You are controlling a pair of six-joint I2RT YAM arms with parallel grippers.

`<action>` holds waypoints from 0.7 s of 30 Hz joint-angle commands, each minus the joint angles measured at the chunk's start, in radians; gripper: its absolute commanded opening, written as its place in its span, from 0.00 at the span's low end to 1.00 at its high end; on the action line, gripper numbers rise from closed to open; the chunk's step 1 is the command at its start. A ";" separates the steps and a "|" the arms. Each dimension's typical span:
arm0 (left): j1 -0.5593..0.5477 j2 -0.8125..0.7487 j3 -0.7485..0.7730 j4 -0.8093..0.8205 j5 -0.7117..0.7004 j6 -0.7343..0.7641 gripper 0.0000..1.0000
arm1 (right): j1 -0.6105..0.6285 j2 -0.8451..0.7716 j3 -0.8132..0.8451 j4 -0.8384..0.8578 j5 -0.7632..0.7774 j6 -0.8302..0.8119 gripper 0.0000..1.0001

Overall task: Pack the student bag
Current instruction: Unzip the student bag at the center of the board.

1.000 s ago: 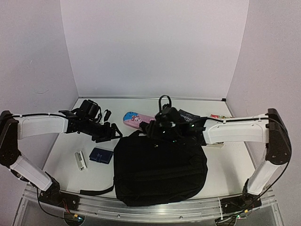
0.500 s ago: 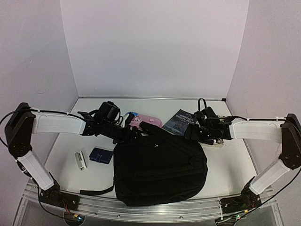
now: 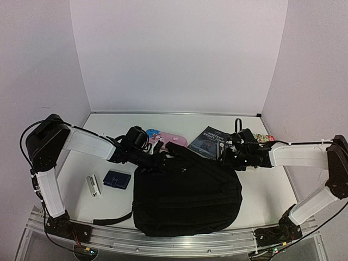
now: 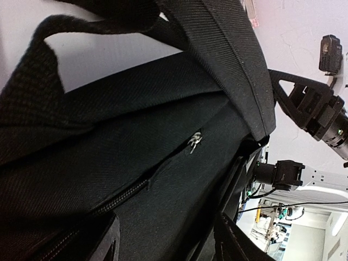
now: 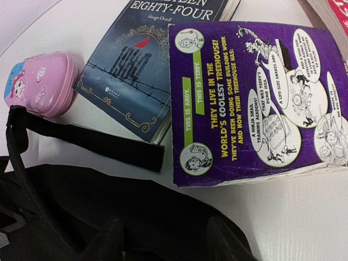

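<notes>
The student bag lies flat at the lower middle of the overhead view, on the white table. The left gripper is at its upper left corner and the right gripper at its upper right. The left fingers stand apart over the zip seam, short of the zip pull. The right fingers are dark against dark cloth, so I cannot tell whether they pinch it. The likely trouble is that the jaws close on slack fabric instead of the pull, slip, and drag the soft bag. A loose strap could then sweep the pink pencil case or the 1984 paperback. The bag is black woven fabric, limp, and its zip looks closed.
</notes>
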 commanded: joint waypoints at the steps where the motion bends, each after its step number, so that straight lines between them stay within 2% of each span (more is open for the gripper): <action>1: 0.000 0.030 0.038 0.085 -0.024 -0.006 0.55 | 0.001 0.019 -0.028 0.021 -0.017 0.008 0.34; 6: 0.000 0.052 0.044 0.117 -0.055 0.003 0.50 | 0.000 0.035 -0.032 0.042 -0.039 0.012 0.28; 21: 0.000 0.133 0.075 0.193 -0.031 -0.009 0.40 | 0.000 0.078 -0.024 0.082 -0.085 0.016 0.25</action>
